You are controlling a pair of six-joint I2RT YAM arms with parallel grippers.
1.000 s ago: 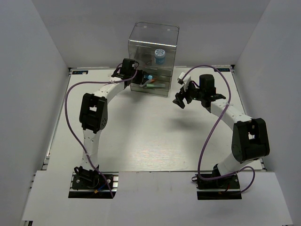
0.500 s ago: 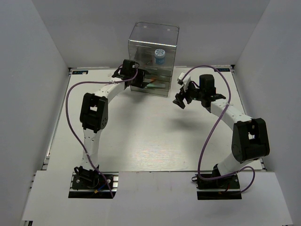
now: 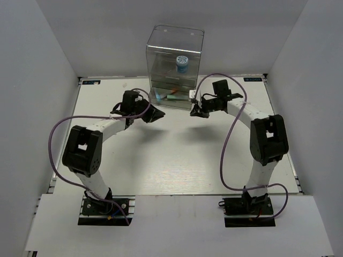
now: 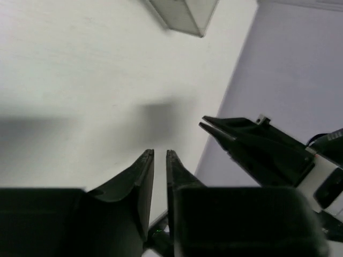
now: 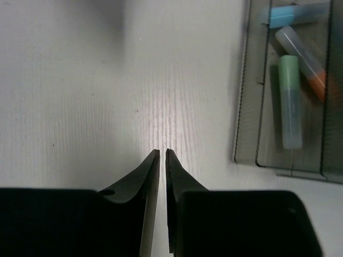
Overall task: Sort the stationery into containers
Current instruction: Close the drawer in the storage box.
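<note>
I see the white counter (image 3: 177,160) with the tall clear box unit (image 3: 175,40) at its far edge. My left arm (image 3: 102,128) and right arm (image 3: 252,115) both reach toward its front, each with jaws all but pressed together, pinching nothing. The blue-white pot (image 3: 182,64) sits on an upper level inside. In the bottom drawer (image 5: 246,107) lie a green marker (image 5: 291,101), an orange-capped marker (image 5: 303,61) and a blue-capped marker (image 5: 292,15).
</note>
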